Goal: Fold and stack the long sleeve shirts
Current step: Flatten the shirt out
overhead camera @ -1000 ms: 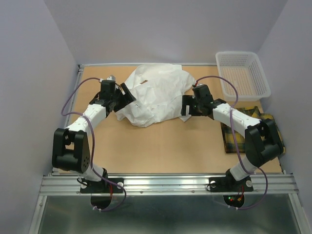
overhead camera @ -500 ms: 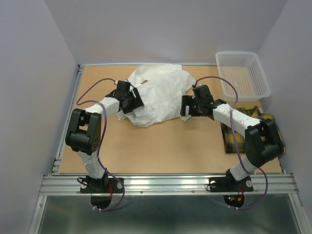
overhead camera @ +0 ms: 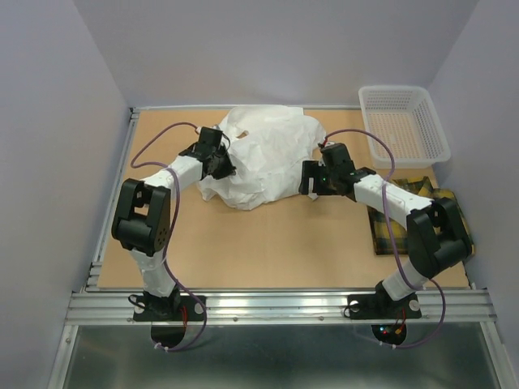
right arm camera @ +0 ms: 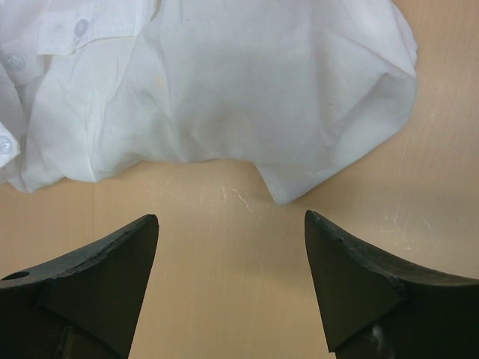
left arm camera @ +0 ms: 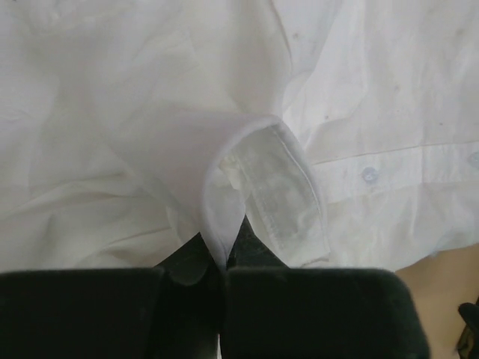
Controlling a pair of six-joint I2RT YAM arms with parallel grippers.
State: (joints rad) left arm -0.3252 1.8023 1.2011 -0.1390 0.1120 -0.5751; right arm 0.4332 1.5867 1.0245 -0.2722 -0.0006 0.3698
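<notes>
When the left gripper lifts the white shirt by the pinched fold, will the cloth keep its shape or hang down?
It will probably hang limp: the white shirt lies crumpled in soft folds. It looks thin and likely light. It might slip, since the left gripper pinches only a narrow fold.

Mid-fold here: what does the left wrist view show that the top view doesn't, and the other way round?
Left wrist only: the left gripper pinched shut on a fold of the white shirt, a stitched edge looping just above the fingers, and a button.
Top only: the crumpled shirt's whole outline, the right gripper at its right edge, the folded plaid shirt partly under the right arm, and the basket at the far right.
Both: the white shirt, the left gripper on it, and the table.
</notes>
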